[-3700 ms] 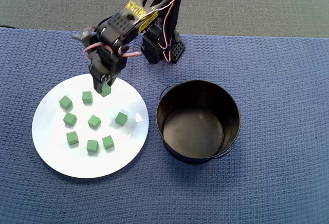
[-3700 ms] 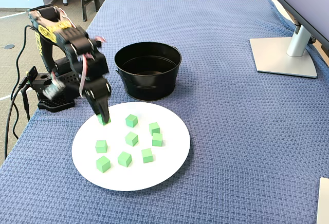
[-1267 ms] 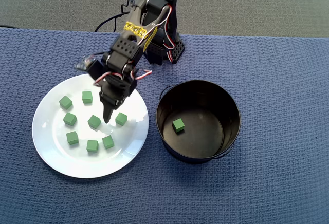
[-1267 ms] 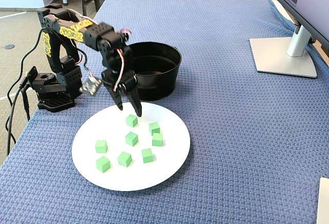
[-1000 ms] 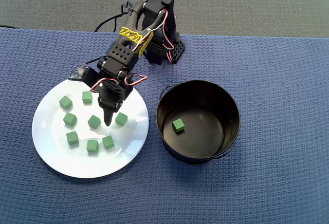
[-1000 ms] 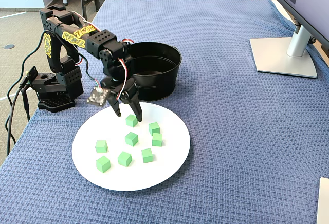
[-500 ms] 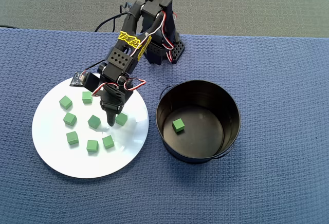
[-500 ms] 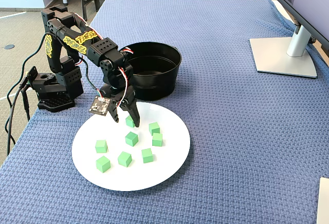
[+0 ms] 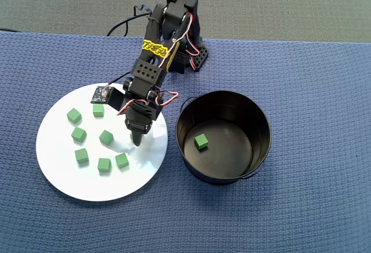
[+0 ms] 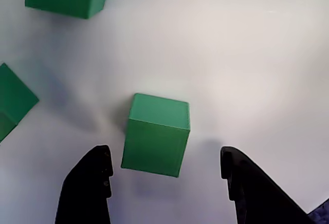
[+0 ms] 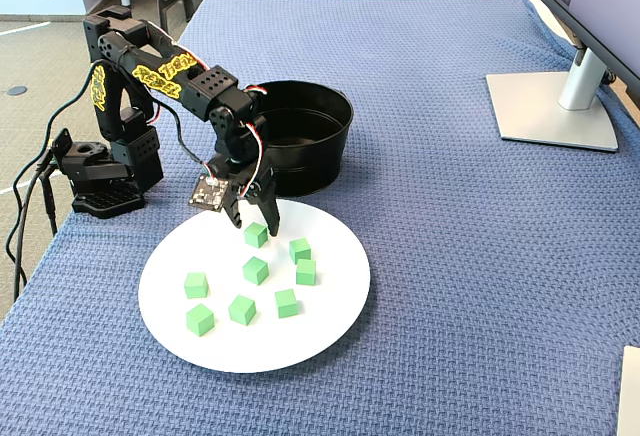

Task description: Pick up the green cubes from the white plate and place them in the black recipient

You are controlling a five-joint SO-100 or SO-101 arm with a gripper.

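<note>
Cube (image 10: 156, 135) (green) sits between spread fingers (image 10: 88, 185), touching neither, on white plate (image 10: 247, 54).

cubes (image 10: 156, 137): matt green
plate (image 9: 58, 172): glossy white
pot (image 9: 191, 166): glossy black metal
cloth (image 11: 470, 286): blue, rough waffle weave

Yellow stickers on the arm (image 11: 160, 68) carry dark lettering, too small and blurred to read. No other text visible.
</note>
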